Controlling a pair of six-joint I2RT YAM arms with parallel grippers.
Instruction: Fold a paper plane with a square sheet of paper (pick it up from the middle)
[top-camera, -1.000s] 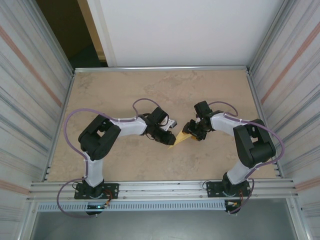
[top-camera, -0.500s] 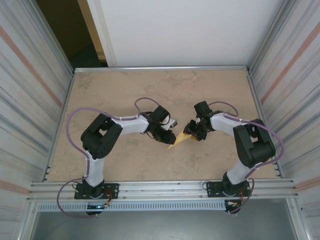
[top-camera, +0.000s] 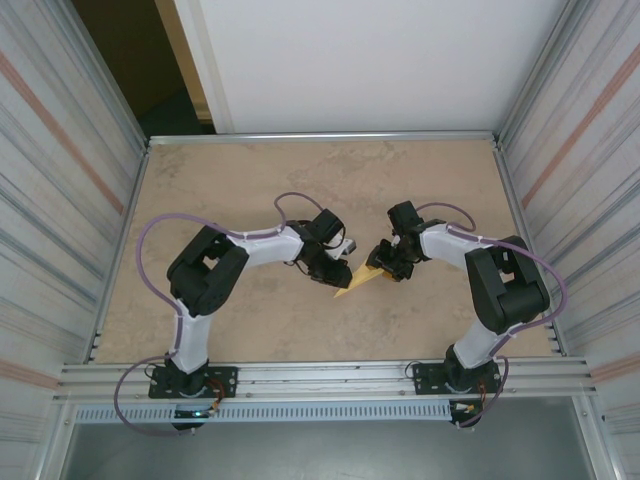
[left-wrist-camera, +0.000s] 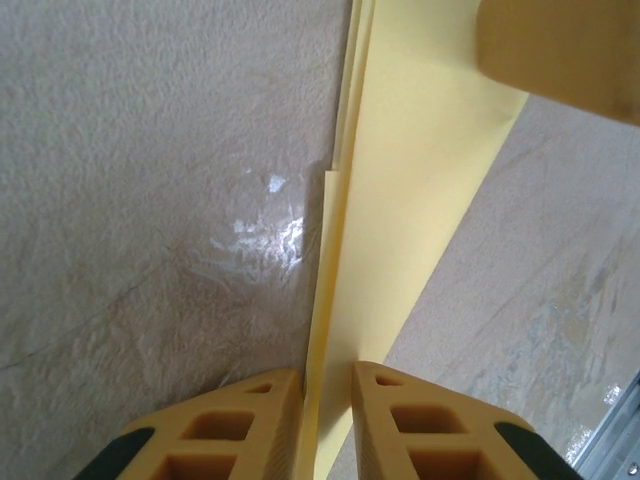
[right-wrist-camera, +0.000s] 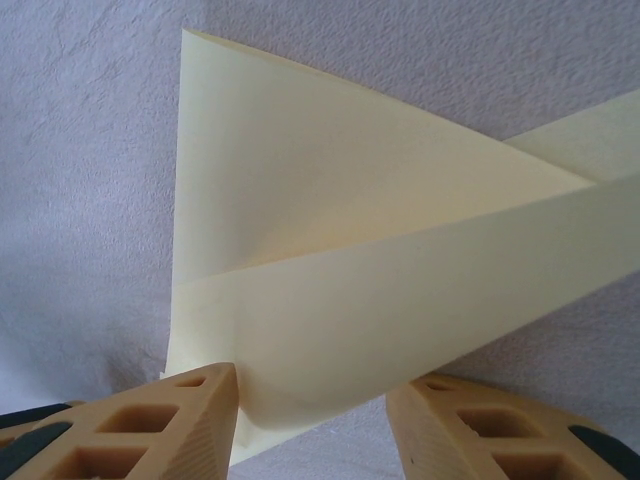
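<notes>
The square sheet of paper (top-camera: 358, 279), pale yellow and folded to a narrow pointed shape, lies mid-table with its tip toward the front left. My left gripper (top-camera: 341, 270) is at its left side. In the left wrist view the paper (left-wrist-camera: 420, 200) runs up between the left gripper (left-wrist-camera: 328, 372) jaws, which stand narrowly apart; one finger (left-wrist-camera: 262, 400) touches a raised edge. My right gripper (top-camera: 386, 267) is at the paper's wide end. There the jaws of the right gripper (right-wrist-camera: 312, 380) stand wide, and a curled flap of the paper (right-wrist-camera: 330, 230) sags between them against the left finger (right-wrist-camera: 195, 400).
The beige table (top-camera: 250, 180) is ringed by metal walls and a rail (top-camera: 320, 378) at the near edge. One finger of the right gripper (left-wrist-camera: 560, 50) shows at the top right of the left wrist view, over the paper.
My left gripper has turned a little in place, and its jaws have narrowed around the paper's edge. The right arm and the paper have hardly moved.
</notes>
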